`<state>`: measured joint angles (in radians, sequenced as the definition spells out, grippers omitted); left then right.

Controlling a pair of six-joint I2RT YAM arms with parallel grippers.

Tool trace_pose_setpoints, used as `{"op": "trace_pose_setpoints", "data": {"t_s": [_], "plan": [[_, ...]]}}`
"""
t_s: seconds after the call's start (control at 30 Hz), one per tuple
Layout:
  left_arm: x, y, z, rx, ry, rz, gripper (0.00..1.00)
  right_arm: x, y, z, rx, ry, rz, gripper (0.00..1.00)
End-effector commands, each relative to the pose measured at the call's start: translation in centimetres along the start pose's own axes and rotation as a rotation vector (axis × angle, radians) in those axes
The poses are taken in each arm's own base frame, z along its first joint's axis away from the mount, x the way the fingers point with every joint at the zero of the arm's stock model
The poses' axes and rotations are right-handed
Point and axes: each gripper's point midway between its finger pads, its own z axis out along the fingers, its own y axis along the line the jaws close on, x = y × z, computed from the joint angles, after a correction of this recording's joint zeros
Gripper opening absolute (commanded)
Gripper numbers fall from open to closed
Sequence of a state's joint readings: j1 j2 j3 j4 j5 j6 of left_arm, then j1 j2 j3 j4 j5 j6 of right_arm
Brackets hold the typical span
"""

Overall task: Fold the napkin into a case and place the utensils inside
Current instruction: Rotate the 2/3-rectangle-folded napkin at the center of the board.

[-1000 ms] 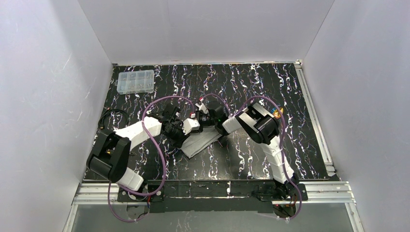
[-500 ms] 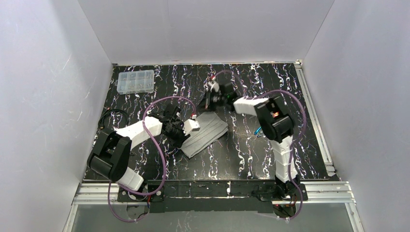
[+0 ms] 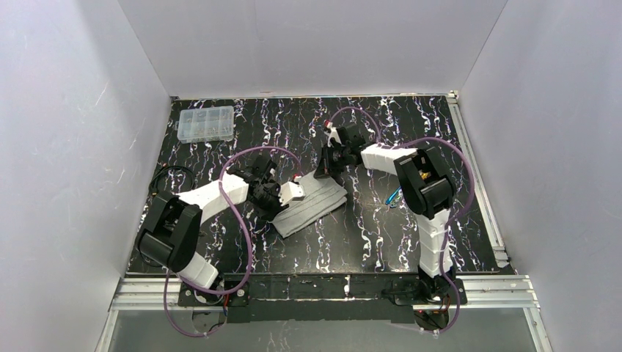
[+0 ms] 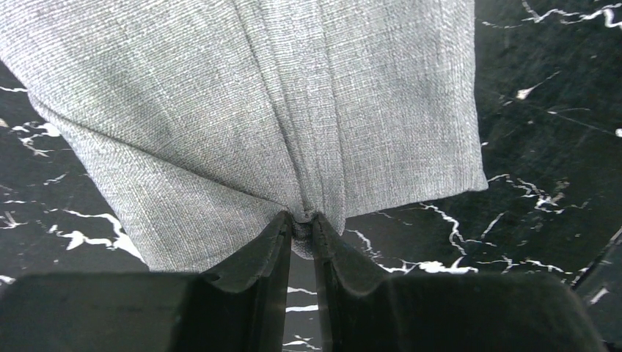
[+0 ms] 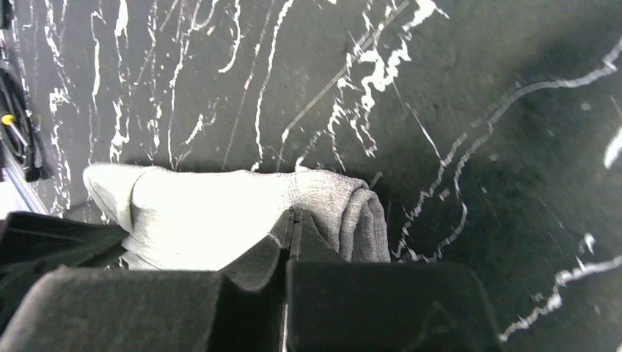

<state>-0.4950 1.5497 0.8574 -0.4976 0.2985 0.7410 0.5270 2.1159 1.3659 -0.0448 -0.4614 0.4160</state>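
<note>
The napkin [image 3: 312,204] lies mid-table as a folded light-grey strip running diagonally. My left gripper [image 3: 292,192] sits at its left short edge, shut on a small pinch of that edge [image 4: 302,220], with the cloth [image 4: 279,95] spreading away from the tips. My right gripper [image 3: 329,165] is at the napkin's far corner. Its jaws are shut tight, tips [image 5: 293,215] against the rolled cloth edge [image 5: 352,213], and no cloth shows between them. A slim blue utensil [image 3: 394,196] lies on the table right of the napkin, under the right arm's elbow. Other utensils cannot be made out.
A clear plastic compartment box [image 3: 206,123] stands at the far left corner. A black cable loop [image 3: 172,179] lies by the left wall. Purple cables [image 3: 242,213] arch over both arms. White walls enclose the black marbled table [image 3: 411,139] on three sides.
My right gripper left the napkin, swung to the far side, then came back down to the napkin's far corner. The left gripper stayed pinched on the cloth's edge.
</note>
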Motion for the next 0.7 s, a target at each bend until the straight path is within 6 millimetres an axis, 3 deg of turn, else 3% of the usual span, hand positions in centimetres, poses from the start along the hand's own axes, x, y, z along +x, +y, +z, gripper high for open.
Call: {"op": "trace_pose_setpoints", "data": {"t_s": [0.0,0.17,0.33,0.53,0.67], "plan": [[3.5,1.1,0.9,-0.030,0.169,0.057,0.17,1.8,-2.8,-1.7,0.126,0.010,-0.009,0.01],[2.9,2.6,0.8,-0.068,0.196,0.096,0.17,3.0,-4.9,-4.3,0.197,-0.031,0.055,0.01],[1.5,3.8,0.6,-0.106,0.205,0.125,0.17,4.1,-5.6,-7.2,0.268,-0.090,0.081,0.01],[0.2,6.8,-0.4,-0.220,0.248,0.134,0.14,7.8,-6.3,-9.2,0.327,-0.073,0.148,0.01],[-1.0,7.2,-1.3,-0.254,0.188,0.172,0.23,8.3,-5.8,-10.3,0.322,-0.110,0.159,0.01]]}}
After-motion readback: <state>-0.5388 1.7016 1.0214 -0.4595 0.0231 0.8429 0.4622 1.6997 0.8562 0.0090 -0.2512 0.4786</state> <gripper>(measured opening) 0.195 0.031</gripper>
